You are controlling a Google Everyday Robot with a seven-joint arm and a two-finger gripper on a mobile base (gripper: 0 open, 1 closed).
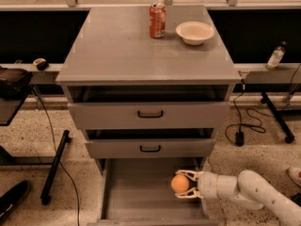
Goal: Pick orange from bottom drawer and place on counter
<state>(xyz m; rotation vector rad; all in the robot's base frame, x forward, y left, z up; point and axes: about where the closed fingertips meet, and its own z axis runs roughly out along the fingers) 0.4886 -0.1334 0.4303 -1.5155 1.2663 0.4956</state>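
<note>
The orange (179, 183) is held between the white fingers of my gripper (184, 184), which is shut on it above the right side of the open bottom drawer (136, 192). My white arm (254, 192) reaches in from the lower right. The orange hangs clear of the drawer floor, just below the front of the middle drawer. The grey counter (127, 46) tops the cabinet and lies well above the gripper.
A red soda can (157, 20) and a white bowl (194, 32) stand at the back of the counter. Two upper drawers with black handles (150, 114) are slightly pulled out. Cables and a stand leg (277, 117) lie on the floor at right.
</note>
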